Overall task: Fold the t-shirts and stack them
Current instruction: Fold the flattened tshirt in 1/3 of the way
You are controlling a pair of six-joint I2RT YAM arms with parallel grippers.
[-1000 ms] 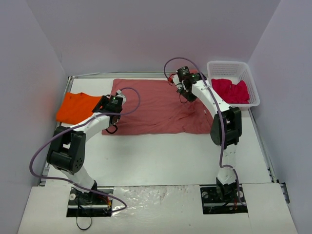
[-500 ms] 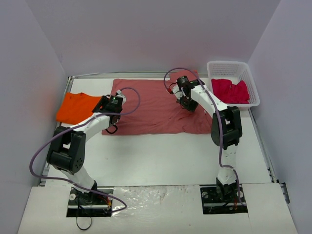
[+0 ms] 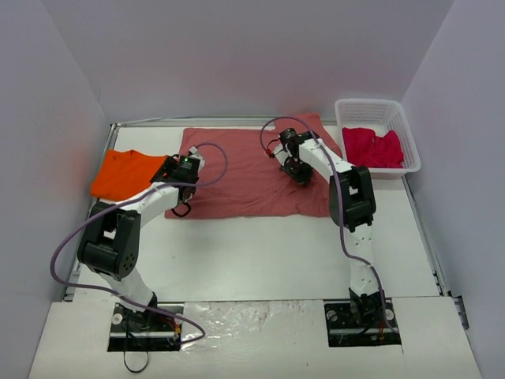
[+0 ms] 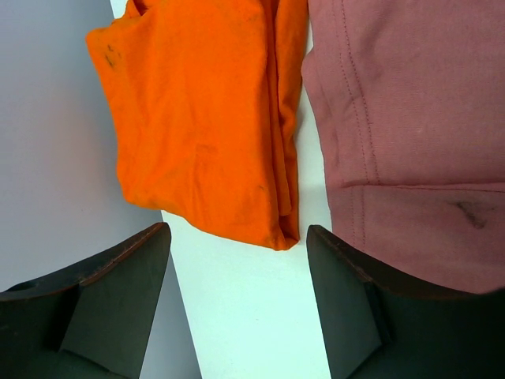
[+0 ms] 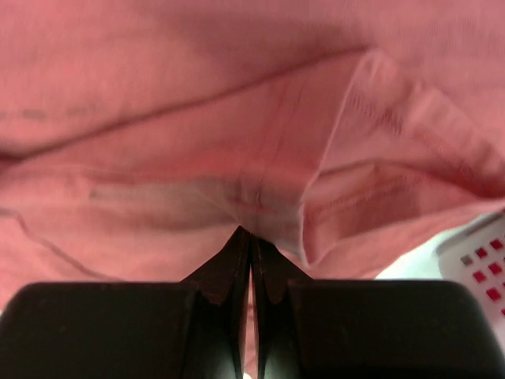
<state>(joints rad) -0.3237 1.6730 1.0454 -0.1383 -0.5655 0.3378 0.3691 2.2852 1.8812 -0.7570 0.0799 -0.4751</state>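
The large brick-red t-shirt (image 3: pixel 237 178) lies spread across the middle of the table. My right gripper (image 3: pixel 289 158) is over its right half, shut on a pinched fold of the brick-red cloth (image 5: pixel 197 118); the right gripper (image 5: pixel 251 233) has its jaws pressed together on the fabric. A folded orange t-shirt (image 3: pixel 122 174) rests at the far left. My left gripper (image 3: pixel 175 168) hovers open above the gap between the orange t-shirt (image 4: pixel 205 118) and the brick-red hem (image 4: pixel 410 118), holding nothing. The crimson-pink t-shirt (image 3: pixel 372 148) lies crumpled in the basket.
A white plastic basket (image 3: pixel 368 103) stands at the back right corner, its edge showing in the right wrist view (image 5: pixel 481 253). Grey walls close in the table on the left, back and right. Bare white tabletop (image 3: pixel 260 253) stretches in front of the shirts.
My right gripper has moved down and slightly nearer over the brick-red t-shirt. The left arm has stayed still.
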